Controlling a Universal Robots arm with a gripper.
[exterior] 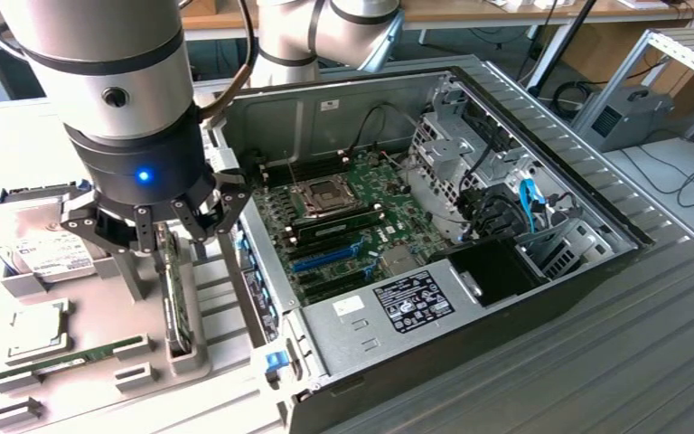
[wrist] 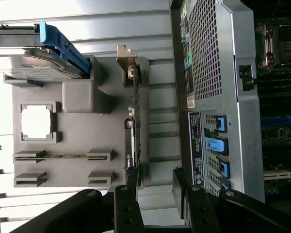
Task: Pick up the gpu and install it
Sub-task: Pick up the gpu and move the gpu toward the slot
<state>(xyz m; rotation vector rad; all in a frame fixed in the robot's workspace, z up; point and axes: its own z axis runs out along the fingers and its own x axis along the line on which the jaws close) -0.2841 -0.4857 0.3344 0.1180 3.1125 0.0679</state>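
My gripper (exterior: 173, 237) hangs with its fingers apart and nothing between them, low over the grey parts holder (wrist: 72, 131) at the lower left of the exterior view. The gpu (exterior: 176, 312) stands on its long edge in a slot of that holder, right under my fingertips. I cannot tell whether a finger touches its top edge.

As I judge it, the task has barely begun. The card is not gripped or lifted, and the whole of the install is left. Near it in the holder sit the hard drive (exterior: 40, 240), a processor (exterior: 36, 327) and a memory stick (exterior: 76, 359).

Just to the exterior view's right of the holder lies the computer case (exterior: 480, 353), its side open. Its motherboard (exterior: 347, 212) is exposed and the blue expansion slots (exterior: 329, 256) look bare. Everything rests on a ribbed metal table (exterior: 636, 362). Beyond it, at the top of the frame, are wooden desks (exterior: 504, 14), and cables (exterior: 685, 181) trail over the floor at the upper right.
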